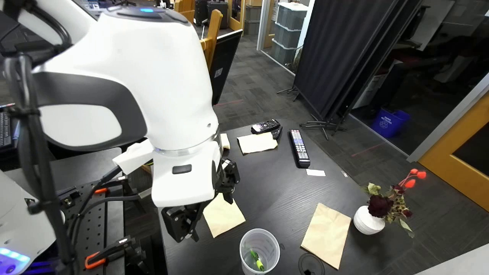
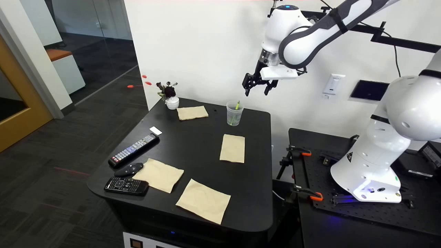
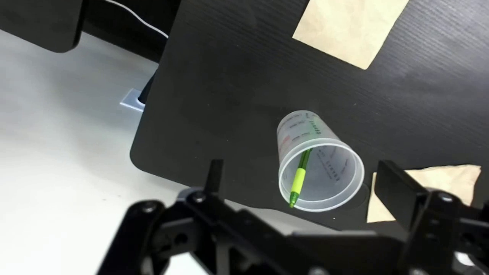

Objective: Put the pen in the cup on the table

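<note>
Arm: way up beside the white wall, the white arm slopes its forearm down in an exterior view, wrist hanging close to vertical, blue light glowing on top.
Gripper: the black gripper points down, higher than the cup and apart from it; fingers spread wide, and the wrist view frames the cup right between them!
Pen: it's in! The slim green pen leans inside the cup, tapered end up, poking just past the rim.
Cup: upright on the table, near the edge along the wall.
In the way: the arm itself; in an exterior view it covers a big stretch of table, and the gripper overlaps the tan sheet near the cup.
Paper: another sheet between cup and vase, two more towards the opposite end, creased and wavy-edged.
Remotes: a long black remote just beside a white card; a rounded handset and a short keypad remote crowd one sheet's edge.
Vase: round, white, ribbed, with a dark red bloom and bright red buds.
Plastic: cup walls frosty-clear, tapering to the base, with tiny printed markings; pen lime at the grip, deeper green either side.
Tabletop: matte black, faint grain, rounded corners.
</note>
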Robot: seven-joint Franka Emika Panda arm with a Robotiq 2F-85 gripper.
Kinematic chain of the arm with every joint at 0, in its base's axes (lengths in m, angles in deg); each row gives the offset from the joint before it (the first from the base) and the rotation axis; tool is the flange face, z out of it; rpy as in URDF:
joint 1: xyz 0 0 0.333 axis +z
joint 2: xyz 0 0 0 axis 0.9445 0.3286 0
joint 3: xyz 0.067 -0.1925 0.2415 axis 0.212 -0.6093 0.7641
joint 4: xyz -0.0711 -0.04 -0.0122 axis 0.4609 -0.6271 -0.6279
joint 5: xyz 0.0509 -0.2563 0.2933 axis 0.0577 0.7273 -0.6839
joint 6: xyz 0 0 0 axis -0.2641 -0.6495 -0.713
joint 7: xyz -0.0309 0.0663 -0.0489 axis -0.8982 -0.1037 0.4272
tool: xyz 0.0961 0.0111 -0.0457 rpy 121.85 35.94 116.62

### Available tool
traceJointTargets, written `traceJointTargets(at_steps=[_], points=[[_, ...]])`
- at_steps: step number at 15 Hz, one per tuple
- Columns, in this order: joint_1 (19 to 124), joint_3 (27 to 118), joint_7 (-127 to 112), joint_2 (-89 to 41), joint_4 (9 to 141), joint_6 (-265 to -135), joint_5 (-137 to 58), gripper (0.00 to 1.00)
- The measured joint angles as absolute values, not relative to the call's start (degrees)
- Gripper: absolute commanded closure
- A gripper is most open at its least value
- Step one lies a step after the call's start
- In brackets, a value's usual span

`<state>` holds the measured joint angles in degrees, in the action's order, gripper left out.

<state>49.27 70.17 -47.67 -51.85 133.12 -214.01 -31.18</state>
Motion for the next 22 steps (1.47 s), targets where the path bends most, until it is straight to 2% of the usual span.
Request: traceJointTargets(at_steps=[6,17,22], points=[[48.9,70.1,-61.1,-47.6,131.2,-215.9,-26.5,0.0],[50.2,69.0,-64.2,-45.2,128.9,-217.6,-27.1,0.0],[50.2,68.5,-85.2,-42.5,128.2,-223.4,-16.8,0.0]])
